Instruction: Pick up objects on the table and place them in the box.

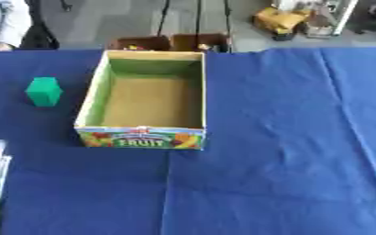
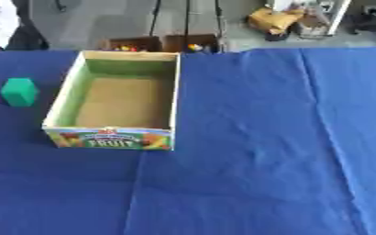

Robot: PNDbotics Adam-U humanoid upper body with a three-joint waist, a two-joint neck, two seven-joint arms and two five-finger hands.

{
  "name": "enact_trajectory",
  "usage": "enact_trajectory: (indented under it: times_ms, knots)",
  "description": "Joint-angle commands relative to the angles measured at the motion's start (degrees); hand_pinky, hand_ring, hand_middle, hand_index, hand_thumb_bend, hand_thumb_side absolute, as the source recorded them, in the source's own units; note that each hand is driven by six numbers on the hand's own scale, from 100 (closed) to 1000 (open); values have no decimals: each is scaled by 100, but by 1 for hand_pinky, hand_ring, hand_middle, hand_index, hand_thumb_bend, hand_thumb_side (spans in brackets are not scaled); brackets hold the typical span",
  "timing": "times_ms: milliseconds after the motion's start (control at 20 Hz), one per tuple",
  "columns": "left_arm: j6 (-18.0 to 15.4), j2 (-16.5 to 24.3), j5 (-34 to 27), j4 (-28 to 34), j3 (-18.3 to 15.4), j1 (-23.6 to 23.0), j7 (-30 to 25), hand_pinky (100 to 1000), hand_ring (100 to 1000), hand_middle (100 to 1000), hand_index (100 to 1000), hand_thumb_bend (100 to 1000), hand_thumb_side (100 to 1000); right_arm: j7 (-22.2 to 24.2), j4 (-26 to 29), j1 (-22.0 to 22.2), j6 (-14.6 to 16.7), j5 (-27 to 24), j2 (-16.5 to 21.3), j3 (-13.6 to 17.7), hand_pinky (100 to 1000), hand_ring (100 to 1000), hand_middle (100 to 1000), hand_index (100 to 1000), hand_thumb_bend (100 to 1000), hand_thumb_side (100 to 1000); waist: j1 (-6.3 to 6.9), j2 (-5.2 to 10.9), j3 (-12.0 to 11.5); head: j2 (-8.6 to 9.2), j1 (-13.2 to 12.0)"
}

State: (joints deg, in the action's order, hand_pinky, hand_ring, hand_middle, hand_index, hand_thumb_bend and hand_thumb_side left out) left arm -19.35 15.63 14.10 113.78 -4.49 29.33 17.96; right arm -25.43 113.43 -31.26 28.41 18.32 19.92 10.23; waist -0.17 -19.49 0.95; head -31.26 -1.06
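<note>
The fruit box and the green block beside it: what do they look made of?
Fruit box: probably cardboard, with plain brown floor, thin straight walls, printed front. Green block: uniform matte green with no shine; foam, plastic or painted wood, cannot tell which.

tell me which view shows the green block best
The left eye view: the green block stands well inside the picture, left of the box, apart from it. The right eye view shows it whole too, but close to the left edge.
</note>
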Motion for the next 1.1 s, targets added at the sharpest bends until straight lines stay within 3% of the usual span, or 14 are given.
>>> enact_trajectory:
  times_ms: [50, 400, 1100]
  knots:
    - [23, 169, 11, 81, -36, 82, -4, 779, 825, 765, 973, 100, 1000, -8, 116, -54, -17, 9, 106, 51, 688, 713, 561, 687, 100, 748, -13, 91, -21, -74, 13]
    - [210, 516, 54, 81, -60, 141, -36, 781, 826, 767, 961, 100, 1000, -28, 116, -4, -40, 34, 143, 79, 689, 713, 559, 687, 100, 752, -32, 105, -83, -218, 0]
    - [1321, 2320, -83, -285, -23, 403, -695, 785, 839, 789, 970, 100, 1000, -44, 116, 152, -87, 69, 208, 123, 690, 713, 554, 688, 100, 753, -23, 174, -81, -246, -45]
